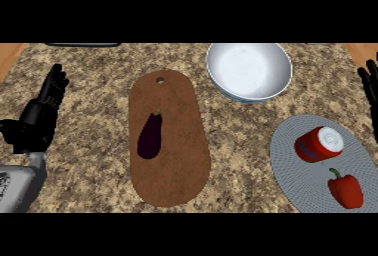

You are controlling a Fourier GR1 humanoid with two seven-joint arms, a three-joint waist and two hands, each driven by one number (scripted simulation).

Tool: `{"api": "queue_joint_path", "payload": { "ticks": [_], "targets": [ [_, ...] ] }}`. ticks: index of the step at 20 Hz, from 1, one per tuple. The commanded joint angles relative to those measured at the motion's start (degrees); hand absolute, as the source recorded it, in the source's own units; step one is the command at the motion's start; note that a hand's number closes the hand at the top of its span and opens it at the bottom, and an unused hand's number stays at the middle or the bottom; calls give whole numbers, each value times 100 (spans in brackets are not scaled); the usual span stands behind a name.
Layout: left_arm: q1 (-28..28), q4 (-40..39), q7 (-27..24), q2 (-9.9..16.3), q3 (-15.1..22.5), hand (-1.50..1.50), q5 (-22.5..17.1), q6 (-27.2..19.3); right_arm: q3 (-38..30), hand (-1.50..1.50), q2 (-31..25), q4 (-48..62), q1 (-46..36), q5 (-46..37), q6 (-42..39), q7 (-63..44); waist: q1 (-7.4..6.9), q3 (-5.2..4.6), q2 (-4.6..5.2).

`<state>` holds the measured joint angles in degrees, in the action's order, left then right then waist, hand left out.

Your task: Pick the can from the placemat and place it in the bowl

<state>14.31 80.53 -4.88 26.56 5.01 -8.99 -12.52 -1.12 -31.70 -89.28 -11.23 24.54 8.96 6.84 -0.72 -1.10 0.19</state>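
Observation:
A red can (318, 144) with a white lid stands upright on the round grey placemat (295, 170) at the right. Behind it, at the counter's far side, stands a white bowl (249, 70) with a blue base, nothing inside it. My left hand (44, 107) rests open at the left edge, fingers pointing up, far from the can. Only the straight fingers of my right hand (368, 90) show at the right edge, above and to the right of the placemat, apart from the can.
A red bell pepper (345, 190) lies on the placemat just in front of the can. A long brown cutting board (169, 170) lies in the middle with a dark aubergine (150, 136) on it. The counter is speckled granite.

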Motion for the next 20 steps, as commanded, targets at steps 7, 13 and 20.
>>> {"api": "queue_joint_path", "payload": {
  "ticks": [7,13,20],
  "targets": [
    [147,-20,14,-208,-326,0,-482,100,1333,-150,-1100,-1355,-960,-1186,-2159,347,-80,19,-237],
    [-188,515,255,1,-853,0,-794,163,1450,-150,-226,-2207,1587,-1560,-1804,2272,167,116,-56],
    [-282,465,124,62,-1042,0,-862,373,39,-150,-1610,-2526,1929,-1931,-2173,2175,211,107,-57]
  ]
}}
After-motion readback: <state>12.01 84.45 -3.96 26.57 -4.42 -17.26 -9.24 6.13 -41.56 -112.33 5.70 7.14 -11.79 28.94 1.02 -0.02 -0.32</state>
